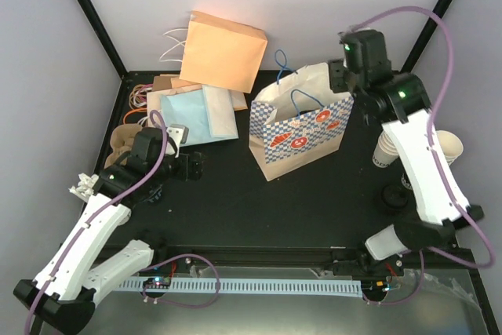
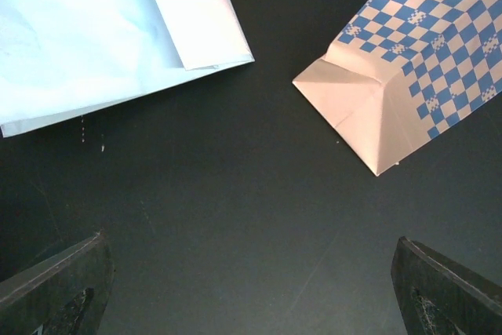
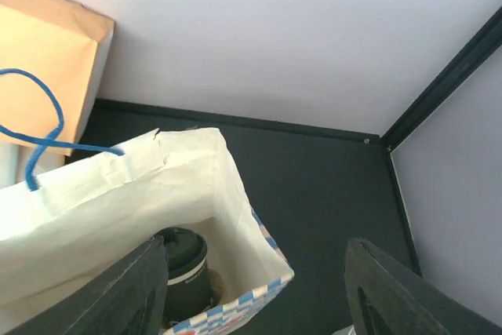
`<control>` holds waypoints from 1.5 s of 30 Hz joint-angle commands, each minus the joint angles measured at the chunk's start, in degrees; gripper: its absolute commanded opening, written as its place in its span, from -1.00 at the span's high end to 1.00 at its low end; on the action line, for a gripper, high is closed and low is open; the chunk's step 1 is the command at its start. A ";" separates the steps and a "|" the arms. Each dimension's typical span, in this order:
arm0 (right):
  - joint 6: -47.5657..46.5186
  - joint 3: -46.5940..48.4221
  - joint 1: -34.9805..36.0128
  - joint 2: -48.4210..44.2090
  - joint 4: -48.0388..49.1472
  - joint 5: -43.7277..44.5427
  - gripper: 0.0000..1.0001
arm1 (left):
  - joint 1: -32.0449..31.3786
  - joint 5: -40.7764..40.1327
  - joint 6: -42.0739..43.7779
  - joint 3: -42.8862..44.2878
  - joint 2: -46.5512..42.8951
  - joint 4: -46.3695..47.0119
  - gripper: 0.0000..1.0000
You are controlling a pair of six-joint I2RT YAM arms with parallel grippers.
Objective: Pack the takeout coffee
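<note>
The blue-checked paper bag [image 1: 298, 127] stands open in the middle of the black table. Inside it, in the right wrist view, the takeout coffee [image 3: 184, 268] stands upright with a black lid, low against the bag's white inner wall [image 3: 118, 194]. My right gripper [image 3: 255, 245] hangs above the bag's right end [image 1: 339, 76], open, with nothing between its fingers. My left gripper [image 1: 196, 166] sits low over the table to the left of the bag, wide open and empty [image 2: 249, 241]. The bag's folded bottom corner [image 2: 369, 100] shows ahead of it.
Stacks of paper cups [image 1: 388, 151] stand at the right edge, with a black lid [image 1: 394, 196] in front of them. Flat paper bags lie at the back left: an orange one [image 1: 223, 49] and a light blue one [image 1: 196, 115]. A brown cup carrier [image 1: 124, 140] sits at far left.
</note>
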 commanded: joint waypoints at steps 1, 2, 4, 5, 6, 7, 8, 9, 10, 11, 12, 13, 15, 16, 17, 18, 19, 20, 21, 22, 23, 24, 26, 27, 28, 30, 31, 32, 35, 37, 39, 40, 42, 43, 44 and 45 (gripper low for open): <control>2.57 -10.65 0.02 -9.71 7.95 -1.86 -0.30 | 0.00 -0.99 -0.87 -0.42 -0.89 0.95 -0.98; 3.48 -13.97 -0.05 -12.29 9.80 -1.41 -0.32 | -0.01 -0.75 -0.54 -0.64 -1.10 1.61 -0.98; 5.32 -21.87 -0.02 -18.55 13.56 0.49 -0.45 | -0.01 -0.36 0.01 -1.00 -1.51 2.81 -0.98; 6.52 -25.60 -0.02 -21.46 15.09 1.84 -0.55 | -0.01 -0.14 0.46 -1.30 -1.76 3.43 -0.98; 8.28 -29.12 -0.02 -24.44 16.01 3.09 -0.62 | -0.01 0.13 1.01 -1.59 -2.06 4.19 -0.98; 9.80 -32.28 -0.02 -27.10 16.56 3.76 -0.65 | -0.01 0.47 1.47 -1.93 -2.28 4.93 -0.98; 11.59 -35.22 -0.02 -29.24 16.66 3.90 -0.66 | 0.00 1.06 1.92 -2.33 -2.51 5.74 -0.98; 12.77 -37.27 -0.01 -31.05 16.22 3.93 -0.65 | 0.01 1.76 2.28 -2.72 -2.62 6.55 -0.98; 13.63 -38.90 -0.02 -32.23 15.41 3.90 -0.65 | 0.00 2.53 2.49 -2.93 -2.71 7.22 -0.98; 14.68 -40.36 -0.01 -33.11 14.48 4.36 -0.64 | -0.01 3.28 2.63 -3.22 -2.72 7.88 -0.98; 16.01 -41.53 -0.02 -33.69 13.47 5.23 -0.64 | 0.06 4.02 2.72 -3.42 -2.61 8.45 -0.98; 17.01 -42.54 -0.02 -33.94 12.33 5.74 -0.64 | 0.05 4.64 2.86 -3.77 -2.45 9.15 -0.97; 19.39 -43.97 -0.02 -34.01 10.23 5.10 -0.66 | 0.04 3.94 2.94 -4.10 -1.98 9.64 -0.98; 21.15 -44.18 -0.02 -33.89 8.60 4.52 -0.69 | 0.00 2.95 2.93 -3.99 -1.68 9.56 -0.98; 23.02 -44.30 -0.05 -33.79 7.21 3.98 -0.76 | -0.01 1.69 2.99 -3.85 -1.27 9.26 -0.98; 25.01 -44.48 -0.02 -33.78 5.73 3.49 -0.87 | -0.01 0.53 3.11 -3.47 -0.79 8.85 -0.98; 26.52 -44.97 -0.09 -33.82 4.75 3.12 -0.98 | -0.01 -0.19 3.40 -3.00 -0.33 8.21 -0.98; 28.12 -45.54 -0.09 -33.84 4.01 3.26 -1.00 | -0.01 -0.66 3.94 -2.63 0.43 7.82 -0.98; 30.04 -45.92 -0.07 -33.63 3.02 3.50 -1.00 | -0.01 -1.19 4.38 -2.16 1.03 7.44 -0.98; 31.47 -45.82 -0.10 -33.08 2.02 3.39 -1.00 | -0.01 -1.64 4.91 -1.79 1.51 7.11 -0.97; 33.11 -45.22 -0.11 -32.39 0.52 3.42 -1.00 | 0.04 -1.94 5.78 -1.41 2.02 6.80 -0.98; 34.89 -44.49 -0.09 -31.49 -0.84 3.71 -1.00 | 0.02 -2.27 6.56 -1.04 2.43 6.41 -0.98; 36.72 -41.56 -0.42 -29.12 -3.99 2.86 -1.00 | -0.01 -2.95 6.76 -0.86 2.72 6.31 -0.97; 35.98 -39.61 -0.95 -27.33 -5.72 1.62 -1.00 | -0.01 -2.60 6.78 -1.13 2.72 6.63 -0.98; 35.72 -37.92 -1.89 -25.45 -7.54 1.09 -1.00 | -0.01 -2.29 6.78 -1.39 2.62 7.06 -0.98; 36.64 -35.70 -3.71 -20.78 -10.12 2.81 -1.00 | 0.00 -1.66 6.61 -2.04 2.51 7.52 -0.98; 37.38 -35.36 -4.33 -19.29 -10.51 3.78 -1.00 | -0.01 -1.18 6.53 -2.38 2.40 7.71 -0.98; 38.02 -34.93 -5.30 -17.64 -10.63 4.08 -1.00 | -0.01 -0.58 6.48 -2.82 2.31 7.94 -0.98; 38.68 -32.89 -6.89 -13.61 -9.31 5.68 -1.00 | -0.01 2.08 6.45 -4.42 1.97 8.85 -0.98; 38.50 -31.90 -7.27 -11.57 -7.72 6.94 -1.00 | -0.01 2.99 6.30 -5.65 1.49 9.69 -0.97; 36.04 -29.56 -7.61 -8.54 -7.26 5.69 -1.00 | 0.00 3.33 6.64 -6.88 0.88 10.72 -0.97; 35.37 -28.11 -7.65 -6.71 -8.17 5.70 -1.00 | 0.00 3.66 7.04 -7.34 0.53 11.42 -0.98; 33.89 -26.25 -8.17 -4.04 -9.47 6.36 -1.00 | -0.01 4.42 7.86 -8.13 0.04 12.50 -0.98; 33.26 -25.98 -8.81 -3.39 -9.58 6.51 -1.00 | -0.01 5.08 8.37 -8.34 -0.14 12.88 -0.98; 31.90 -26.17 -9.71 -3.29 -8.83 5.59 -0.92 | -0.01 6.03 8.75 -8.49 -0.17 13.05 -0.98; 28.77 -26.92 -10.73 -3.70 -7.06 3.72 -0.73 | -0.01 6.44 9.09 -8.63 -0.18 13.42 -0.98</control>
